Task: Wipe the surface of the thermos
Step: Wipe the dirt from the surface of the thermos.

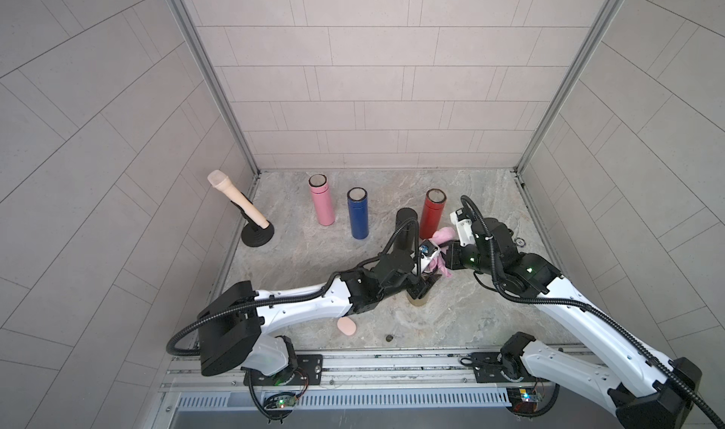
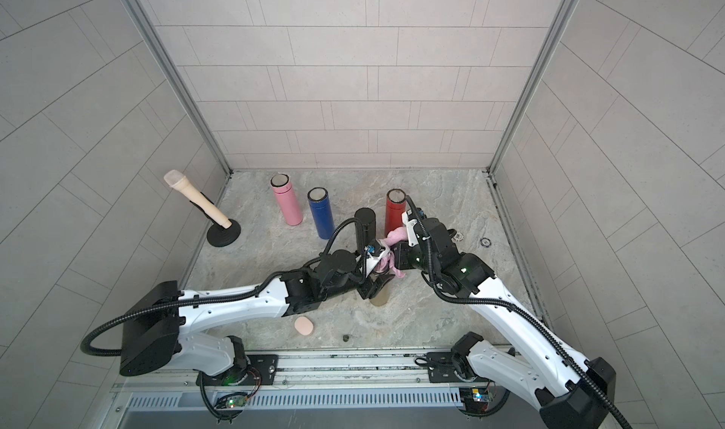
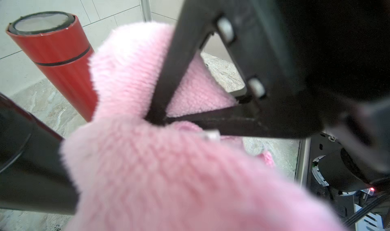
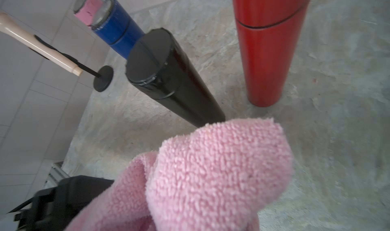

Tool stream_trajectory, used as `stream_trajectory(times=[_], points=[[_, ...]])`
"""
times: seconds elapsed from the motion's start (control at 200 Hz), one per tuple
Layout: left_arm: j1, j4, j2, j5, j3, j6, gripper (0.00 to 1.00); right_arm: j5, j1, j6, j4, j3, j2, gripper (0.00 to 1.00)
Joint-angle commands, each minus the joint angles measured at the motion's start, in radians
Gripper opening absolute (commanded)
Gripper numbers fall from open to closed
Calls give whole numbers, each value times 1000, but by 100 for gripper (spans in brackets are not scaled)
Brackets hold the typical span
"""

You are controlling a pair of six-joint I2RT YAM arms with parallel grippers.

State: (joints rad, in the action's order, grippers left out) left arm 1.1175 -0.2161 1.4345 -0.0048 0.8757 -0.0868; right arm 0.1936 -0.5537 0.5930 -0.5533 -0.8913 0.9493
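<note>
Right gripper (image 3: 155, 118) pinched shut on soft pink cloth (image 4: 211, 166); left gripper (image 1: 419, 287) clamps tan thermos (image 1: 418, 300).
Both near red thermos (image 1: 431, 215); the tan body looks stiff, smooth, likely slippery; grip mid-body.

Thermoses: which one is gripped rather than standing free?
The tan thermos, held in the left fingers with the pink cloth against it; the pink, blue, black and red ones stand free behind.

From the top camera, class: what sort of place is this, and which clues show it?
Probably a robot test booth: tile-patterned wall panels in metal framing, a marble-look tabletop, and a left arm and right arm mounted on a rail.
</note>
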Motion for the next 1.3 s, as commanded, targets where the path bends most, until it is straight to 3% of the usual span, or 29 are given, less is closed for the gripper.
stream_trajectory(times=[0.0, 0.24, 0.53, 0.605, 0.751, 0.856, 1.136, 1.296], points=[[1, 10, -3, -1, -17, -29, 0, -8, -3, -32, -86, -1, -57, 0], [1, 11, 0, -5, -17, -34, 0, 165, -58, 36, 106, 31, -208, 0], [2, 4, -5, -14, -17, -41, 0, 218, -83, 92, 202, 91, -93, 0], [2, 13, -14, -21, -19, -45, 0, 161, -82, 80, 159, 85, -70, 0], [1, 23, -55, -68, -42, -68, 0, -151, -59, 60, -4, 82, -105, 0], [1, 55, -100, -109, -47, -99, 0, -242, -49, 64, -21, 120, -185, 0], [-10, 280, -321, -266, 11, -330, 0, -192, -50, 99, 48, 345, -428, 0], [-42, 294, -431, -261, 19, -495, 0, -87, -50, 131, 178, 512, -545, 0]])
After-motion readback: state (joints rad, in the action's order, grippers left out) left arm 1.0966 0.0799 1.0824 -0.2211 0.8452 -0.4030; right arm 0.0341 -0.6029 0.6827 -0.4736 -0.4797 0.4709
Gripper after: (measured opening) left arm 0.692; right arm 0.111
